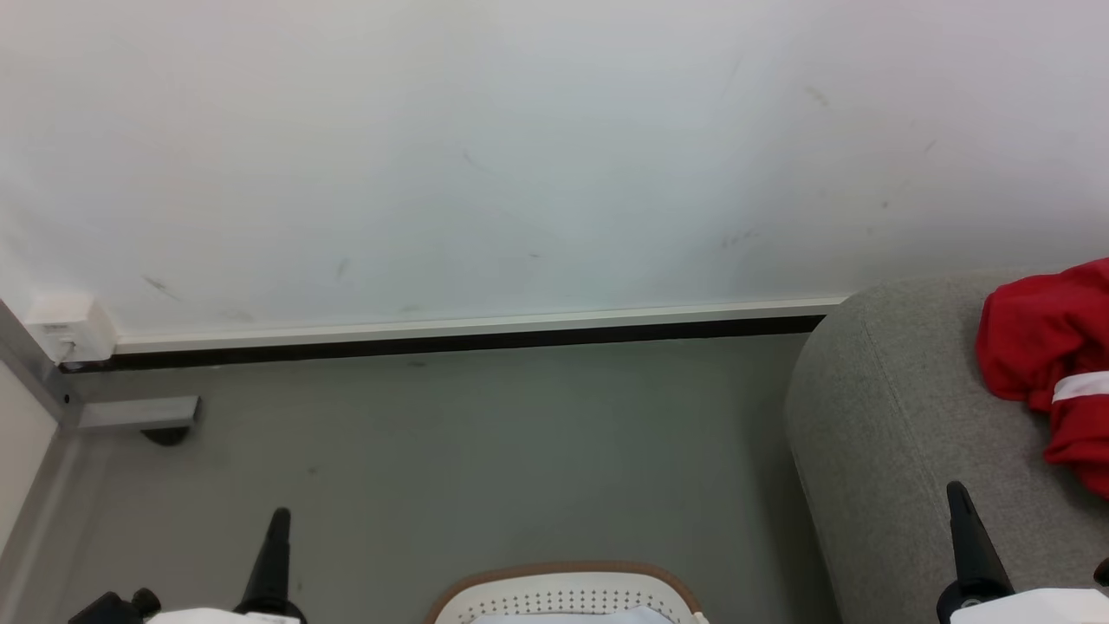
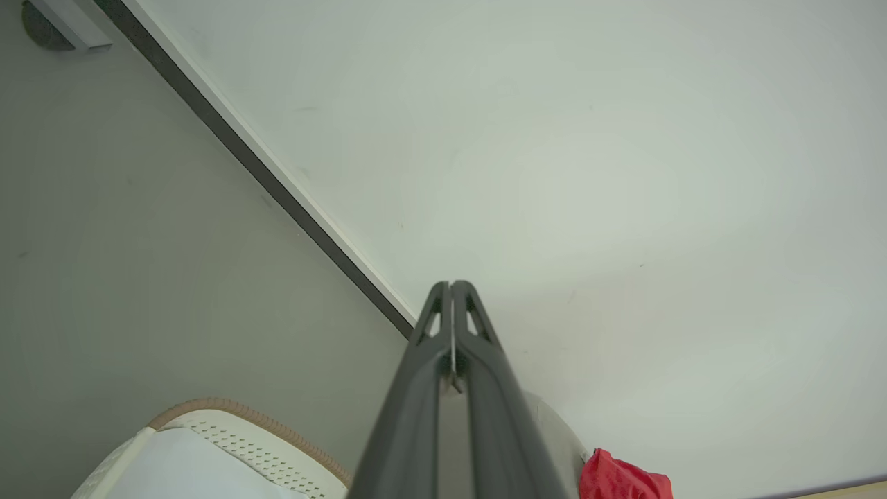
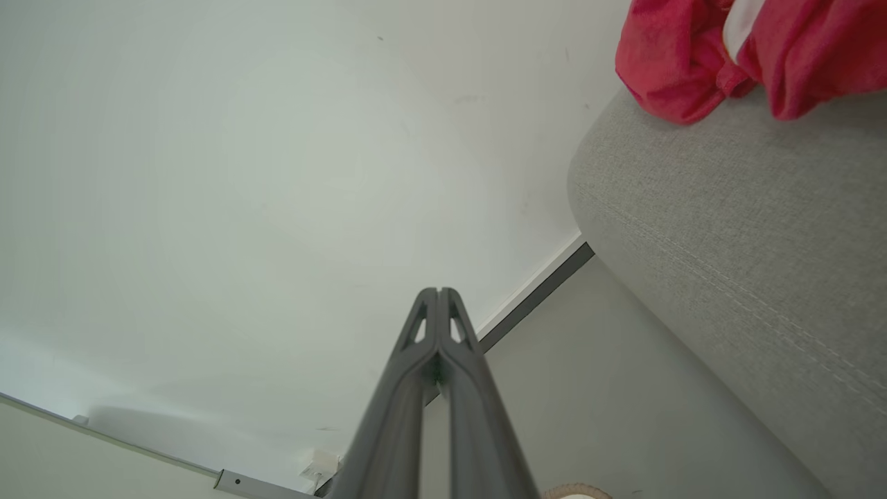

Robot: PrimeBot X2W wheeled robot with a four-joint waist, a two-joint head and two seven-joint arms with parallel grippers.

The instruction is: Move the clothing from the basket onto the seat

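Head view: red clothing [image 1: 1044, 355] sits on the grey seat [image 1: 892, 433] at right, basket [image 1: 563, 598] near, left claw [image 1: 279, 518] and right claw [image 1: 956, 490] pinched closed, holding nothing.

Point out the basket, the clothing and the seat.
basket [image 1: 563, 568]: head view, tan-brown far rim.
clothing [image 1: 1035, 338]: head view, red bunched fabric.
seat [image 1: 875, 416]: head view, bare grey rounded end.

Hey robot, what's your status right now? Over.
Status: left gripper shut, empty; right gripper shut, empty. Red clothing lies on the seat. The basket sits on the floor. Nothing seen in the way.
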